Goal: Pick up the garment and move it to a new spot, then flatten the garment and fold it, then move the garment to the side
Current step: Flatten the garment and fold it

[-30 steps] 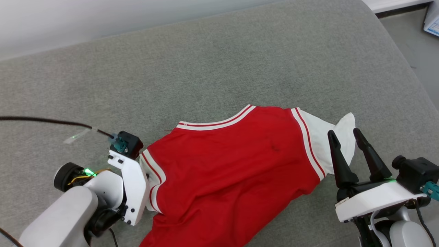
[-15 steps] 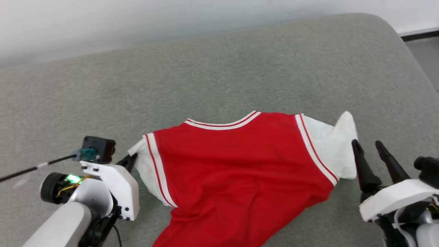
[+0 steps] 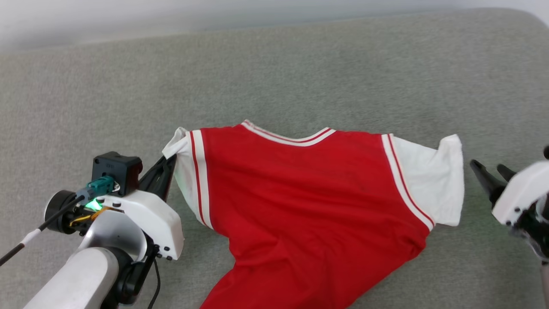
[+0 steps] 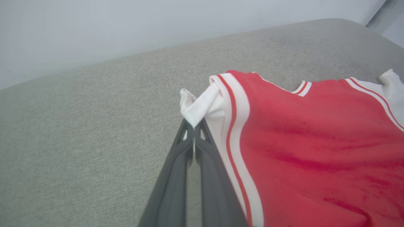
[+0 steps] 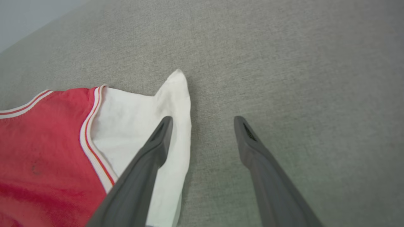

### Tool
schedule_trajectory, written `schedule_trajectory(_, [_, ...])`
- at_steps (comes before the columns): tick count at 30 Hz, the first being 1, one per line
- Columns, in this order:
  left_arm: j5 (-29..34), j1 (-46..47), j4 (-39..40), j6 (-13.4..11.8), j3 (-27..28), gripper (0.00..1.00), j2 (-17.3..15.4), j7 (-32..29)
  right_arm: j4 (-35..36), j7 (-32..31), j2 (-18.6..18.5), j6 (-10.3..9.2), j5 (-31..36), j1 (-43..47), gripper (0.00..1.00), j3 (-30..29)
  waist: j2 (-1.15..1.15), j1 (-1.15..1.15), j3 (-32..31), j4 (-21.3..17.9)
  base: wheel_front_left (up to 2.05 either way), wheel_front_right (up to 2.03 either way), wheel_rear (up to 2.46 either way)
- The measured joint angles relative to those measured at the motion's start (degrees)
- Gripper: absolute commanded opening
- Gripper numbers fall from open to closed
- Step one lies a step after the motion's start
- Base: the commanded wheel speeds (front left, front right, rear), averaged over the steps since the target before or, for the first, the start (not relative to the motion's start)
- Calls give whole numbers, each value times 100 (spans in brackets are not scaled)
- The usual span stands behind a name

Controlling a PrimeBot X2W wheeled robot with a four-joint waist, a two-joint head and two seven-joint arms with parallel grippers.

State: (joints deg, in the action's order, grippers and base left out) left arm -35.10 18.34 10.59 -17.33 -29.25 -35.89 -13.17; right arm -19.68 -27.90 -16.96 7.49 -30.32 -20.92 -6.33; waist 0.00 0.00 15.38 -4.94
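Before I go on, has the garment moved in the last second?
Yes: the garment shifted left, away from the right corner of the grey cushion.

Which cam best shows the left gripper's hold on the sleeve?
Left wrist view: the left gripper is shut on the left sleeve, bunched cloth at its tips. Head view shows that pinch clear of the wrist housing. Right wrist view shows the garment's opposite sleeve, lying free.

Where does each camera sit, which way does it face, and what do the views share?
Head view: on the head, looking down at the garment on the grey cushion; left gripper and right gripper at the sides.
Left wrist view: on the left wrist, along its shut fingers pinching the garment's white sleeve.
Right wrist view: along open fingers by the other sleeve.
Shared: all show the garment.
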Motion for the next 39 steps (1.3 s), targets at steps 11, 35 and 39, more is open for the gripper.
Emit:
schedule_trajectory(11, [74,280,42,68,-110,0,160,82,-1042,-1271,-310,0,-178,-1175,100,860,0,0,512,389,0,0,0])
schedule_trajectory(35, [-196,1652,-1103,307,716,0,199,754,-1725,246,45,2,499,-2996,0,907,0,0,12,-62,0,0,0])
schedule_trajectory(39, [-222,2462,-1666,494,840,0,307,906,-1805,667,119,3,639,-3705,0,812,0,0,-3,-183,0,0,0])
